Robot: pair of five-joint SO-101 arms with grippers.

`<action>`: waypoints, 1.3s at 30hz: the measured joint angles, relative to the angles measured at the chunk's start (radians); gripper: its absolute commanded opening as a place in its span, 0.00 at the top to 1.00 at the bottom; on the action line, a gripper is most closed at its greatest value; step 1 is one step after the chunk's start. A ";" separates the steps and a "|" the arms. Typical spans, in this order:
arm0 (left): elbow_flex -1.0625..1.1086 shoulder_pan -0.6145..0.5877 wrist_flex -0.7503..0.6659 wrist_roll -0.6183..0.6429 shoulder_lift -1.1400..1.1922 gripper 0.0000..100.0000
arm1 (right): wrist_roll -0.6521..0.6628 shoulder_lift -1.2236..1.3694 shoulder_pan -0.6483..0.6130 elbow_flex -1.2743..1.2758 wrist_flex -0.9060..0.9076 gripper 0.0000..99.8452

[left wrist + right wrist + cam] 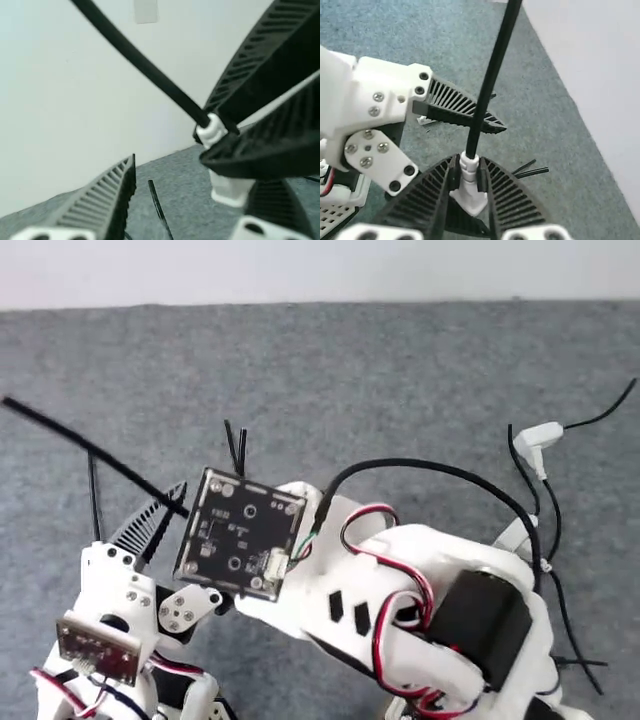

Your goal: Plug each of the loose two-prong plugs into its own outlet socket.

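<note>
Right arm: in the high view its white links come in from the lower right corner and stretch leftward along the near edge of the grey carpeted table (pixel 400 370). The wrist is turned so that its square camera board (pixel 240 535) faces upward.
Right gripper (pixel 468 162): the two black ribbed fingers are clamped on the held plug, one on each side of its neck.
Held plug (pixel 469 192): a small white plug body gripped between the right fingers. The prong end cannot be made out.
Held plug's cord (pixel 490 75): a black cord that rises straight out of the plug's top, crosses in front of the left gripper and leaves the view.
Left arm: folded low at the lower left corner in the high view, with the wrist aimed up and to the right toward the right arm's wrist.
Left gripper (pixel 183 498): its jaws stand apart and hold nothing. In its own wrist view one ribbed finger (pixel 102 202) sits well to the side of the held plug, with an open gap between them.
Grippers together: the left fingertips are just beside the right gripper and the cord, but I cannot tell whether they touch.
Second plug (pixel 535 437): white, lying on the carpet at the far right with its own black cord, well apart from both grippers.
Thin black strips (pixel 235 445): loose on the carpet just beyond the camera board.
Wall (pixel 75 75): plain white, behind the table.
</note>
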 measured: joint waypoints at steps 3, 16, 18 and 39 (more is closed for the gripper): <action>0.000 -0.018 0.000 0.000 0.000 0.65 | -0.002 -0.014 -0.002 0.000 0.025 0.99; 0.002 -0.104 0.002 0.000 0.000 0.65 | -0.002 -0.098 0.000 -0.003 0.094 0.99; 0.002 -0.104 0.002 0.000 0.000 0.65 | -0.014 -0.104 0.000 0.005 0.094 0.99; 0.104 -0.420 -0.133 -0.037 0.006 0.65 | -0.051 0.005 -0.008 0.115 0.006 0.99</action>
